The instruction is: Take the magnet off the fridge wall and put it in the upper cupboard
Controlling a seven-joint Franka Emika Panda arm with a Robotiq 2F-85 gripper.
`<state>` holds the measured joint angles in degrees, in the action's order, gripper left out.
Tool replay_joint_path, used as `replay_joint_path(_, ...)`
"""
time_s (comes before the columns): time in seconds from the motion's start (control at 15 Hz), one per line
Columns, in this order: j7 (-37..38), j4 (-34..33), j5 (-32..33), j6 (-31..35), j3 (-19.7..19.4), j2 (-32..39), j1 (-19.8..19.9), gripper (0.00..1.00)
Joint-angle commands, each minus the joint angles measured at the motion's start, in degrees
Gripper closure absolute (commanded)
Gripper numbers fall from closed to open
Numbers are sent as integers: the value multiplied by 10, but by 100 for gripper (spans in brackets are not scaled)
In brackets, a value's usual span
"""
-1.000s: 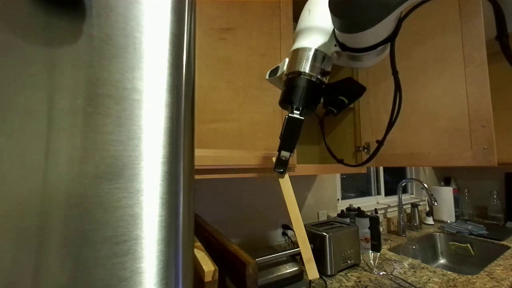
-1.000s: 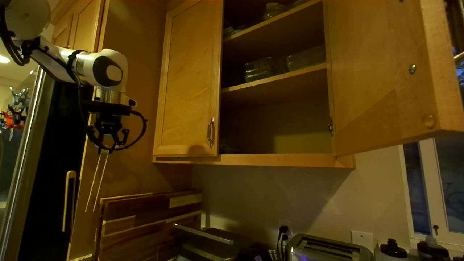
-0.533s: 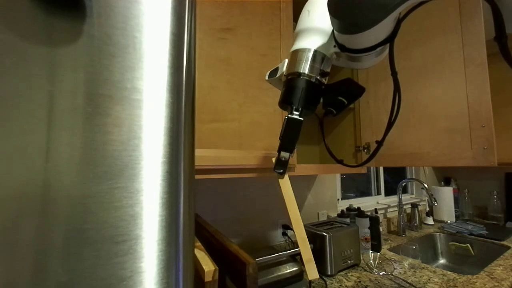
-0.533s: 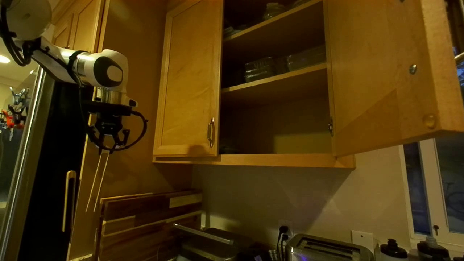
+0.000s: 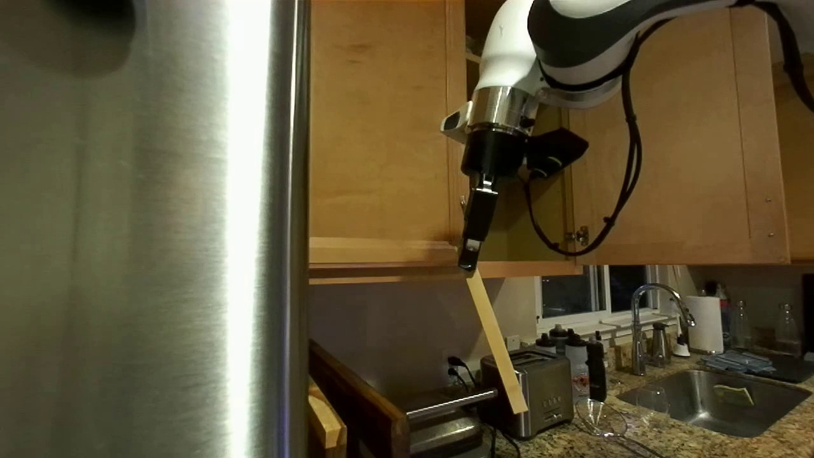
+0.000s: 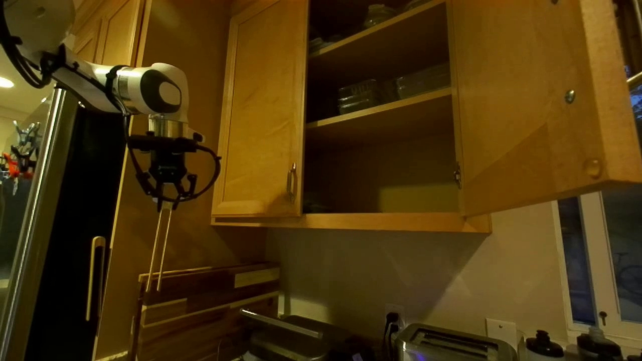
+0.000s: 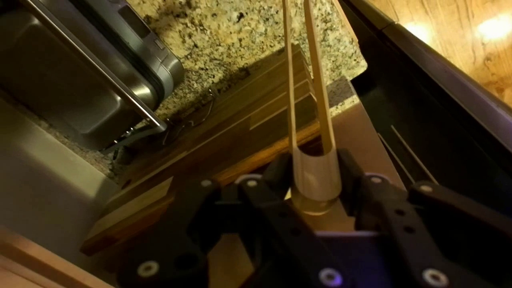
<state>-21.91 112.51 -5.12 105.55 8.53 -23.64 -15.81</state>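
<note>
Carried magnet (image 5: pixel 497 343) farther from fridge wall (image 5: pixel 159 254) since earlier frame. Hanging in midair, pinched by the joined end (image 7: pixel 318 176) between narrowed jaws. Probably light, springy, smooth; best held there, where stiffest. Not yet in upper cupboard (image 6: pixel 381 221).

in an exterior view: fridge wall (image 5: pixel 159 267) (close) | both exterior views: upper cupboard (image 6: pixel 386 165) | wrist view: downward

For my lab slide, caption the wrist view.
Gripper holding the two-pronged magnet by its bend, wooden boards and speckled countertop beyond.
</note>
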Motion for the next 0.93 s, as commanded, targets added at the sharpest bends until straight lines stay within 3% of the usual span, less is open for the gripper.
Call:
replay_joint_path(0.0, -20, 9, 43, -41, -13, -32, 17, 91)
replay_joint_path(0.27, -94, -4, 101, -85, -42, -41, 26, 91)
replay_joint_path(0.87, -385, -25, 216, -21, -93, -44, 30, 91)
